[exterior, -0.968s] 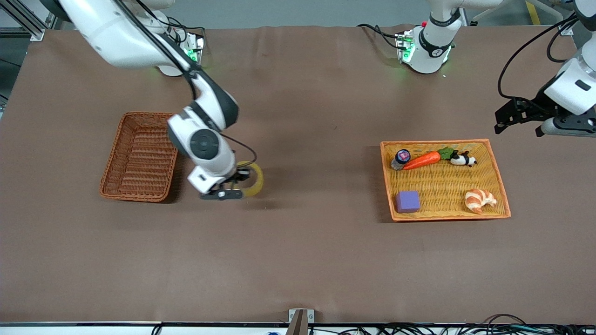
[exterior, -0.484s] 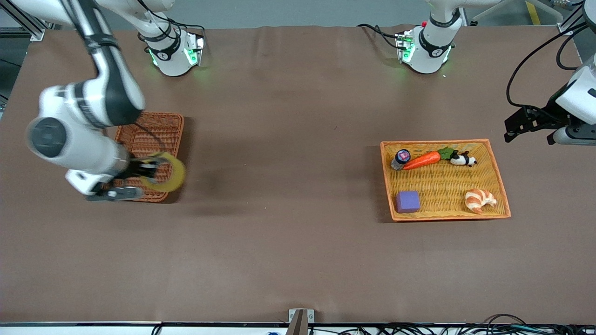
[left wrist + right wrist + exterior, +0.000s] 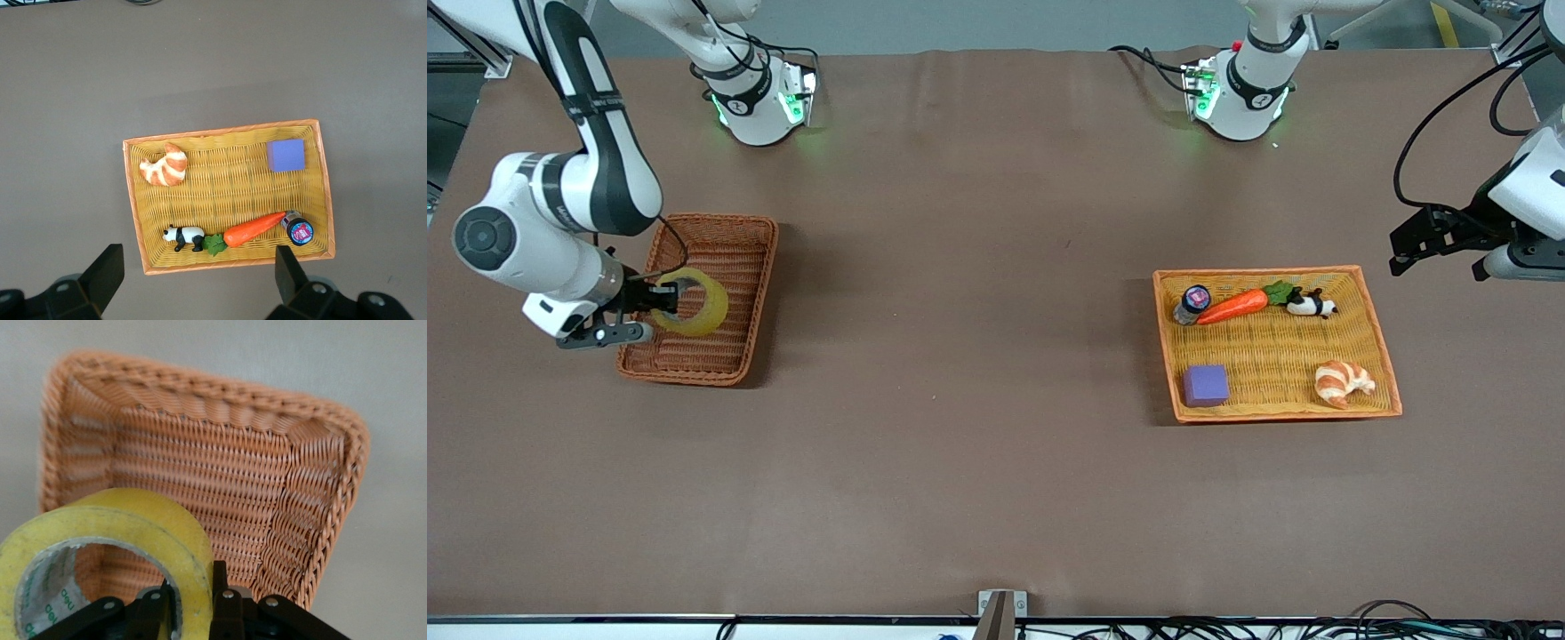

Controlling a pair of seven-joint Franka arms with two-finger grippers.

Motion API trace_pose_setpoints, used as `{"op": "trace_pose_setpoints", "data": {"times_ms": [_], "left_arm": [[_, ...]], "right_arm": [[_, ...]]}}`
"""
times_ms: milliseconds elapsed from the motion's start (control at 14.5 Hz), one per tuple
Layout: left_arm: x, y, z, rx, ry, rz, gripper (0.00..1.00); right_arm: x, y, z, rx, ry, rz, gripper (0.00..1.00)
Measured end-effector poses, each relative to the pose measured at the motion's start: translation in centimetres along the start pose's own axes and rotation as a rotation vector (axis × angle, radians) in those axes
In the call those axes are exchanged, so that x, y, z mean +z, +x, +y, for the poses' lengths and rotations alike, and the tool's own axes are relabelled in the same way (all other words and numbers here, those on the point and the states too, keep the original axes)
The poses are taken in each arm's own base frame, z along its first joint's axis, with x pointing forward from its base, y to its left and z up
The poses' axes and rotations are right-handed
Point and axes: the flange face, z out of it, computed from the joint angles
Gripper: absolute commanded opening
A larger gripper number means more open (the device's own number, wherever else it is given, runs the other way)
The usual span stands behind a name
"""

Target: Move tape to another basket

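My right gripper (image 3: 660,300) is shut on the wall of the yellowish tape roll (image 3: 691,302) and holds it in the air over the reddish-brown wicker basket (image 3: 734,229) at the right arm's end of the table. In the right wrist view the tape (image 3: 127,527) is pinched between my fingers (image 3: 219,577), one inside the grey core and one outside, with the basket (image 3: 220,420) beneath. My left gripper (image 3: 1440,242) is open and empty, in the air beside the orange-yellow tray (image 3: 1169,356); its fingers (image 3: 287,273) frame the tray (image 3: 133,200) in the left wrist view.
The orange-yellow tray holds a carrot (image 3: 1232,306), a small jar (image 3: 1192,303), a panda figure (image 3: 1310,305), a purple block (image 3: 1206,385) and a croissant (image 3: 1343,380). Brown cloth covers the table between the two baskets.
My right gripper carried the tape from over the bare cloth beside the reddish-brown basket to over that basket. The left arm drew back slightly toward its end of the table.
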Motion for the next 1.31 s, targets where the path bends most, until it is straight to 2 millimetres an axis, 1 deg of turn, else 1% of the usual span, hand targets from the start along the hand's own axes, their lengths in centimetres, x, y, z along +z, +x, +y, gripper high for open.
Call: {"op": "trace_pose_setpoints", "data": {"times_ms": [138, 276, 415, 484, 553, 622, 760, 829, 899, 1037, 1106, 1175, 1244, 1313], "left_arm": [[0.0, -0.1, 0.0, 0.000, 0.000, -0.005, 1.00], [0.1, -0.1, 0.0, 0.000, -0.002, -0.013, 1.00], [0.1, -0.2, 0.1, -0.001, -0.007, -0.014, 1.00], [0.1, -0.2, 0.1, -0.001, -0.008, -0.017, 1.00], [0.1, -0.3, 0.1, -0.002, -0.008, -0.024, 1.00], [0.2, -0.3, 0.1, -0.002, -0.009, -0.032, 1.00], [0.2, -0.4, 0.0, -0.010, -0.009, -0.037, 0.99], [0.3, -0.4, 0.0, -0.019, -0.009, -0.039, 0.99], [0.3, -0.4, 0.0, -0.027, -0.009, -0.041, 0.99], [0.3, -0.5, 0.0, -0.028, -0.009, -0.044, 0.99], [0.3, -0.5, 0.0, -0.028, -0.009, -0.044, 0.99], [0.4, -0.5, 0.0, -0.028, -0.009, -0.045, 0.99], [0.4, -0.4, 0.0, -0.028, -0.009, -0.046, 0.99], [0.5, -0.4, 0.0, -0.028, -0.009, -0.047, 1.00]], "right_arm": [[2.4, -1.6, 0.9, -0.013, -0.003, 0.021, 0.02], [4.2, -2.8, 1.1, -0.022, -0.010, 0.051, 0.02], [5.2, -3.4, 0.8, -0.024, -0.012, 0.064, 0.04], [5.5, -3.5, 0.9, -0.022, -0.014, 0.071, 0.07], [5.9, -3.6, 1.1, -0.021, -0.016, 0.074, 0.22], [6.2, -3.6, 1.3, -0.022, -0.016, 0.071, 0.44], [7.0, -3.6, 1.4, -0.023, -0.014, 0.060, 0.81], [7.3, -3.6, 1.4, -0.025, -0.013, 0.057, 0.93], [7.4, -3.6, 1.3, -0.026, -0.013, 0.055, 1.00], [7.1, -3.4, 1.3, -0.028, -0.016, 0.063, 1.00], [6.5, -3.0, 1.3, -0.029, -0.020, 0.076, 1.00], [5.2, -2.5, 1.4, -0.024, -0.025, 0.098, 1.00], [3.3, -2.0, 1.6, -0.005, -0.031, 0.125, 1.00], [0.9, -1.5, 1.8, 0.029, -0.035, 0.154, 1.00]]}}
